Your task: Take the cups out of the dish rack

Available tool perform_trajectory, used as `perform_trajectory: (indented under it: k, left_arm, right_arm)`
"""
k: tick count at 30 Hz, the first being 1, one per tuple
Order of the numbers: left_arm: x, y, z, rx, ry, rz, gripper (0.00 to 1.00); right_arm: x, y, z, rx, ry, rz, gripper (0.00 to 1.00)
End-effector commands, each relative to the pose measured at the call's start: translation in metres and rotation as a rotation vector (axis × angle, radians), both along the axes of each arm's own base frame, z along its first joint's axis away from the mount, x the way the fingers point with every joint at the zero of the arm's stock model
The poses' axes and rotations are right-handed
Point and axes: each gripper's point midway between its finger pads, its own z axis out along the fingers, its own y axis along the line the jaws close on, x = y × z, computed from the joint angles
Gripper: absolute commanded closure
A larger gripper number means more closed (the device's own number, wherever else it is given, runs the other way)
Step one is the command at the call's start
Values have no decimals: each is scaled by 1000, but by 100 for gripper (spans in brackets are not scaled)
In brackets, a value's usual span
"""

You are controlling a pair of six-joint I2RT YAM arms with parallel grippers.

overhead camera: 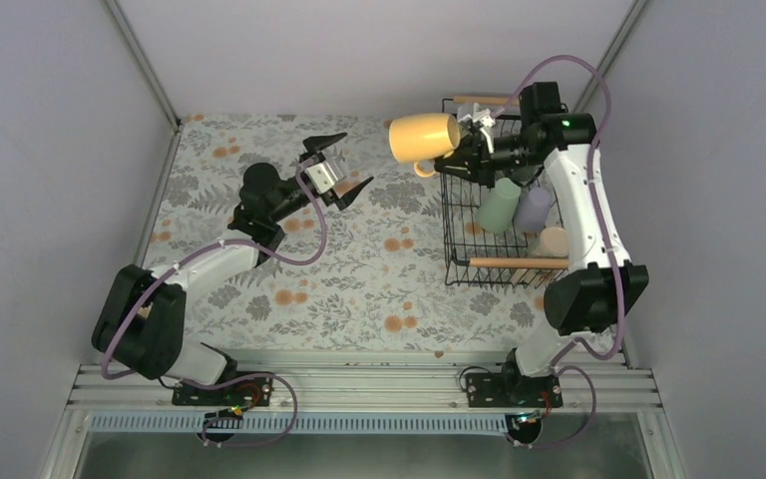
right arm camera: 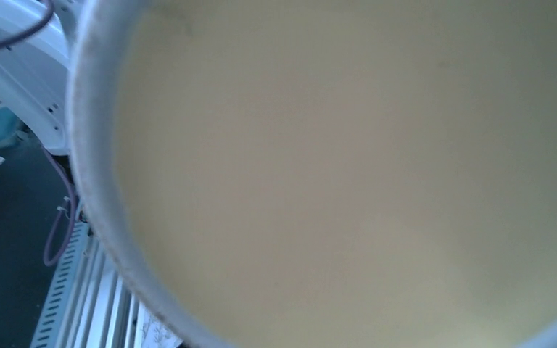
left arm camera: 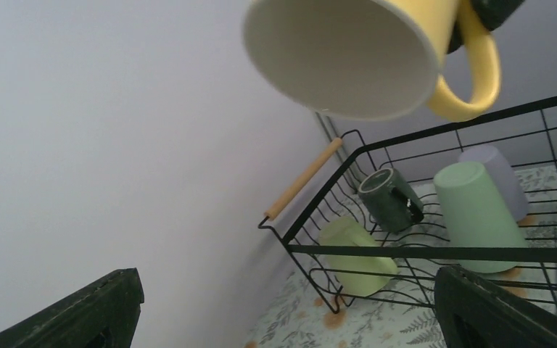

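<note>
High over the far-left corner of the dish rack (overhead camera: 449,215) hangs a yellow cup (overhead camera: 424,137), tipped on its side with its mouth toward the left. My right gripper (overhead camera: 471,140) is shut on its handle. That cup fills the right wrist view (right arm camera: 333,167) and hides the fingers. Inside the rack (left arm camera: 435,254) lie an olive cup (left arm camera: 355,257), a dark green cup (left arm camera: 392,199), a mint cup (overhead camera: 499,207) and a lavender cup (overhead camera: 534,208), with a beige cup (overhead camera: 554,239) near the front handle. My left gripper (overhead camera: 344,165) stands open over mid-table, facing the rack, holding nothing.
A floral cloth (overhead camera: 359,279) covers the table. Pale walls (overhead camera: 60,150) close in on the left, back and right. The rack's wooden rod handles (overhead camera: 514,262) lie at its near and far ends. A metal rail (overhead camera: 359,384) with the arm bases runs along the near edge.
</note>
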Motion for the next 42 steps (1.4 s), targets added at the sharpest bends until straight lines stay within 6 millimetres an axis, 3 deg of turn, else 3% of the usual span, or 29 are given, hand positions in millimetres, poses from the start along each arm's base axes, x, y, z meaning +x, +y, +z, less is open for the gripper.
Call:
perform_trajectory:
  k: [1,13,20,25,27,29,31,33,35,37,42]
  left_arm:
    - [-17,-7,17,-55,-104,-104,0]
    - [-26,-7,18,-63,-194,-130,0]
    - [-24,-7,20,-58,-220,-123,2]
    - [-21,-7,30,-89,-163,-152,27]
    - [-20,-8,34,-91,-110,-181,61]
    - [-21,-9,35,-85,-83,-196,75]
    - [-26,-8,36,-83,-80,-203,76]
    - [-29,-7,37,-80,-79,-200,82]
    - [-29,-6,39,-72,-69,-192,95]
    - [-26,-4,42,-71,-48,-172,98]
    - [-6,10,61,-44,-15,-23,98]
  right_arm:
    - [-6,26,19,147,51,106,97]
    - [-30,68,-19,100,161,224,97]
    - [-49,85,-27,87,212,276,97]
    - [-53,90,-30,96,252,290,97]
    - [-50,90,-36,83,267,281,95]
    - [-47,90,-41,68,282,271,93]
    - [-49,90,-45,69,294,274,91]
    - [-49,90,-47,76,301,280,86]
    - [-48,91,-48,78,305,280,81]
    - [-46,92,-49,77,307,279,74]
    - [-33,91,-55,7,304,230,40]
